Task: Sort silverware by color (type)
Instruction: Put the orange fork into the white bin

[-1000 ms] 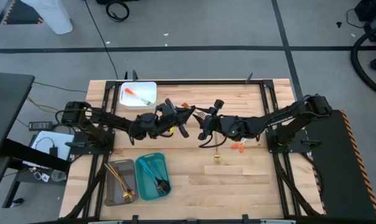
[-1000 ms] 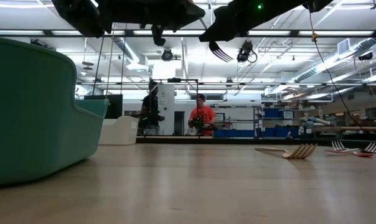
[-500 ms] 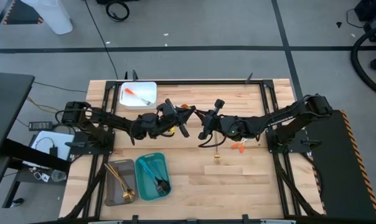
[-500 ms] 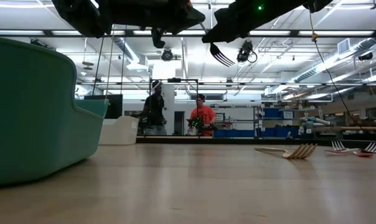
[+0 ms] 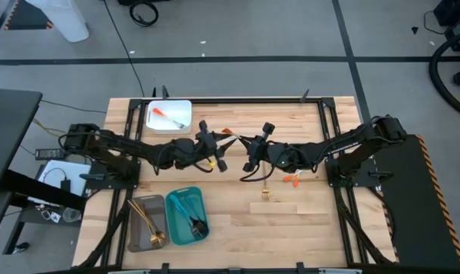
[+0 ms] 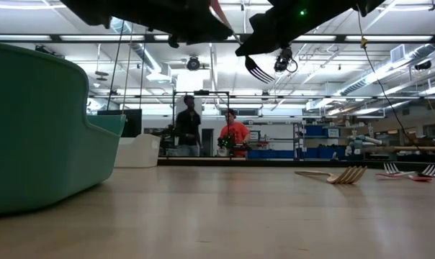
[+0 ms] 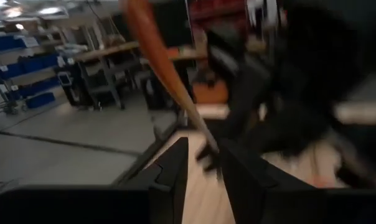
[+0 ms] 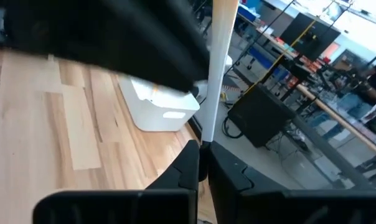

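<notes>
On my left, the grey tray holds gold pieces, the teal tray teal and dark ones, and the white tray one orange piece, so I judge the sorting well along. Mid-table and above the wood, my left gripper has its fingers spread either side of the orange fork, while the right gripper pinches that same fork. To the right, a gold fork and some orange pieces lie unsorted on the table.
</notes>
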Controlling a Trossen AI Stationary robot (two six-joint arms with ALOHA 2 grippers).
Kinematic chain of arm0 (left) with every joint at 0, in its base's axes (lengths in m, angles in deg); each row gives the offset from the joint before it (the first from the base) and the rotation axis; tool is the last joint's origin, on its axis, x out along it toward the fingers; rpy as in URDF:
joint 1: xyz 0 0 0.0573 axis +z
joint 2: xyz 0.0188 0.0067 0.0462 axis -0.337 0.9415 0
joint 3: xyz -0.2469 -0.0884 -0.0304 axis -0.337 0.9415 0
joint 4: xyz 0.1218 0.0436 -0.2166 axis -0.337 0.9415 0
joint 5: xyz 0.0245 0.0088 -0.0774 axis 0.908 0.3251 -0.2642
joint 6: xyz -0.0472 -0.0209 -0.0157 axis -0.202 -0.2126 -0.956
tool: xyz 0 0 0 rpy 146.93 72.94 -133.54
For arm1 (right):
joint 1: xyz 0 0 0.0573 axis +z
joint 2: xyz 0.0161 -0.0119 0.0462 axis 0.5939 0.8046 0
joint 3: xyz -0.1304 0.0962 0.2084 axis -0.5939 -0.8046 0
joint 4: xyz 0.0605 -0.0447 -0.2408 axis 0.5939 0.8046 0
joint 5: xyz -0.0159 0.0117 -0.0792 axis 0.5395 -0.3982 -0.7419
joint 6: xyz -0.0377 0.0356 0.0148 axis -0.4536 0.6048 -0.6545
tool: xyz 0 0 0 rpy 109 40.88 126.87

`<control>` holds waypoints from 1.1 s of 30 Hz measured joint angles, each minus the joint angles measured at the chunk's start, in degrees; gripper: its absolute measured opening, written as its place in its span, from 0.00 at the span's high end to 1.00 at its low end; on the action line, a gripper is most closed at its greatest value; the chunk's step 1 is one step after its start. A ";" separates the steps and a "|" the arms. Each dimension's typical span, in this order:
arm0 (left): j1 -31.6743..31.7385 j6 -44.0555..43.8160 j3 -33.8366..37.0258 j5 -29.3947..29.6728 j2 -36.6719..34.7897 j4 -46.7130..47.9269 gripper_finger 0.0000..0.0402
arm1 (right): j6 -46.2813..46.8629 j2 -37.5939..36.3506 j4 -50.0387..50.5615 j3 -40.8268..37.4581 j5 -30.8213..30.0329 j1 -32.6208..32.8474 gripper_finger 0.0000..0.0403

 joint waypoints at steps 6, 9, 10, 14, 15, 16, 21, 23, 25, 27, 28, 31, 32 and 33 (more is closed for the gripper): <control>-2.59 10.41 0.02 1.28 -1.61 13.13 0.74 | 4.86 0.00 2.28 0.00 3.39 -0.59 0.93; -4.31 21.73 0.02 2.51 -1.61 15.19 0.74 | 8.33 0.00 3.75 0.00 5.57 -1.11 0.93; -4.80 26.26 0.02 2.73 -1.61 15.28 0.74 | 9.41 0.00 4.10 0.00 6.30 -1.30 0.93; -6.44 44.27 0.02 3.88 -1.61 15.20 0.74 | 14.54 0.00 6.44 0.00 10.21 -2.40 0.93; -6.65 48.12 0.02 4.03 -1.61 15.21 0.74 | 16.07 0.00 7.03 0.00 11.40 -2.72 0.93; -6.81 51.77 0.02 4.13 -1.61 15.29 0.74 | 17.82 0.00 7.51 0.00 13.07 -3.08 0.93; -6.47 64.52 0.02 4.99 -1.59 15.27 0.74 | 25.69 0.00 9.86 0.00 21.95 -4.81 0.92; -6.30 68.18 0.02 5.15 -1.59 15.27 0.74 | 27.80 0.00 10.19 -0.01 24.88 -5.34 0.92; -6.30 71.63 0.02 5.15 -1.59 15.38 0.74 | 29.50 0.00 9.72 0.00 28.49 -5.96 0.92; -6.06 75.21 0.02 5.15 -1.56 15.72 0.74 | 30.89 0.00 9.22 0.00 31.92 -6.65 0.92; -6.03 76.83 0.02 5.15 -1.56 15.93 0.74 | 31.65 0.00 8.86 0.00 33.44 -6.99 0.92; -6.02 80.68 0.02 5.15 -1.54 15.89 0.74 | 33.79 0.00 8.24 0.00 38.10 -7.98 0.92; -6.02 82.08 0.02 5.15 -1.54 15.91 0.74 | 34.38 0.00 8.26 -0.01 39.40 -8.22 0.92; -6.02 83.61 0.02 5.13 -1.54 15.91 0.74 | 34.78 0.00 8.27 0.00 40.45 -8.42 0.92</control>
